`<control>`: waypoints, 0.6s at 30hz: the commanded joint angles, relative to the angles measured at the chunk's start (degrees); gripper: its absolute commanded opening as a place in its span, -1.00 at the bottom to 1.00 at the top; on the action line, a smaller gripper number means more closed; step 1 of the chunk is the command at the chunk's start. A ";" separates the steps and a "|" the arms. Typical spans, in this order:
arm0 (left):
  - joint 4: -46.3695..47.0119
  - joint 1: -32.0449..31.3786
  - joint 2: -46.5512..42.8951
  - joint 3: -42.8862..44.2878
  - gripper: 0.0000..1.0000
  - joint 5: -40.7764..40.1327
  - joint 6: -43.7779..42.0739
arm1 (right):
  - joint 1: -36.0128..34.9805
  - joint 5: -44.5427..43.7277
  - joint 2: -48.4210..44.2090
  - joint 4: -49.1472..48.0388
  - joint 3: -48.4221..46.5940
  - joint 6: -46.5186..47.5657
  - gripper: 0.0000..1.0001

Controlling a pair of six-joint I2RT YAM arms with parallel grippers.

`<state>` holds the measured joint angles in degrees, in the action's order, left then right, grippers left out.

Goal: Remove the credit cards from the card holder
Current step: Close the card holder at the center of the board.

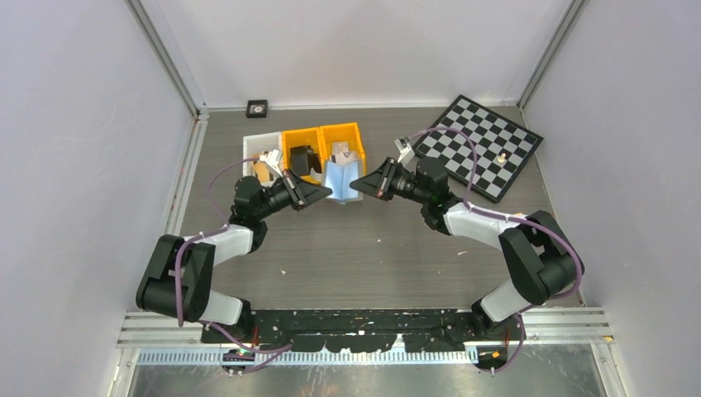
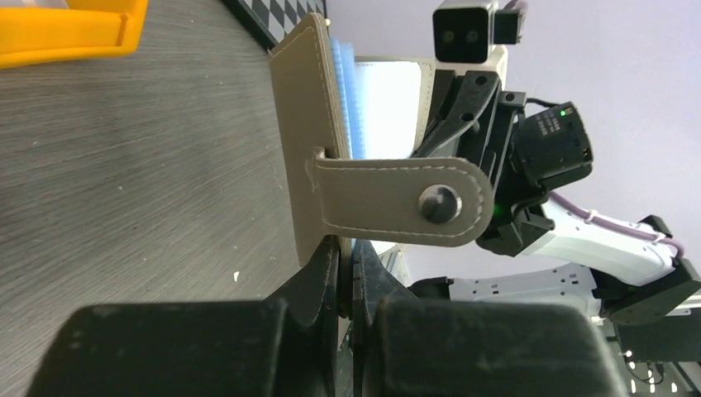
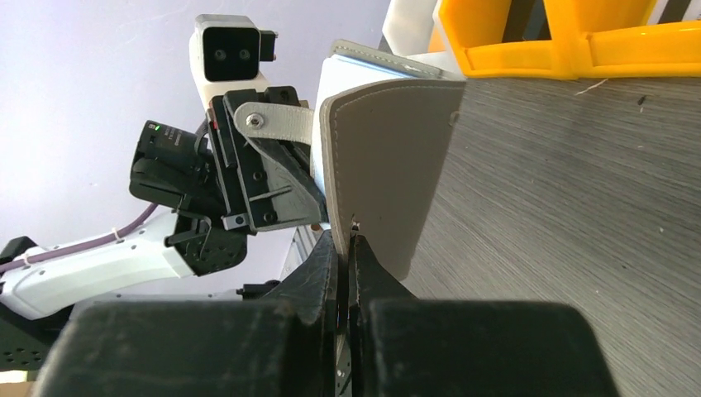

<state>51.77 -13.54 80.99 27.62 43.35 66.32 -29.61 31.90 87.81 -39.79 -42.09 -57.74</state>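
The card holder is a grey stitched case, held open above the table between both grippers. My left gripper is shut on its left flap. In the left wrist view the gripper pinches the flap, and the strap tab with a snap crosses in front. My right gripper is shut on the other flap. In the right wrist view it pinches that flap. Pale blue plastic sleeves stick out between the flaps, also seen in the right wrist view. No tan-brown card shows.
Two orange bins and a white bin with small parts stand just behind the holder. A chessboard lies at the back right. A small black square object sits at the back wall.
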 commanded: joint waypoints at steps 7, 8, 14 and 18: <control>-3.59 -5.26 -0.05 3.98 -1.00 -0.14 -7.43 | -2.88 2.04 3.02 -0.24 -3.43 1.63 -0.99; -4.80 -5.31 -0.19 4.17 -1.00 -0.31 -7.93 | -2.91 2.03 3.01 -0.33 -3.31 1.38 -0.99; -10.15 -5.79 0.54 5.27 -1.00 -1.63 -10.94 | -2.83 -1.82 1.34 4.28 -3.16 3.07 -0.62; -18.92 -6.61 1.51 7.28 -1.00 -4.67 -15.57 | -2.82 -11.33 -0.21 21.65 -6.23 9.09 -0.47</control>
<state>39.31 -18.65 81.84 31.35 40.32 55.96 -31.66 28.75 90.37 -31.66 -44.29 -54.43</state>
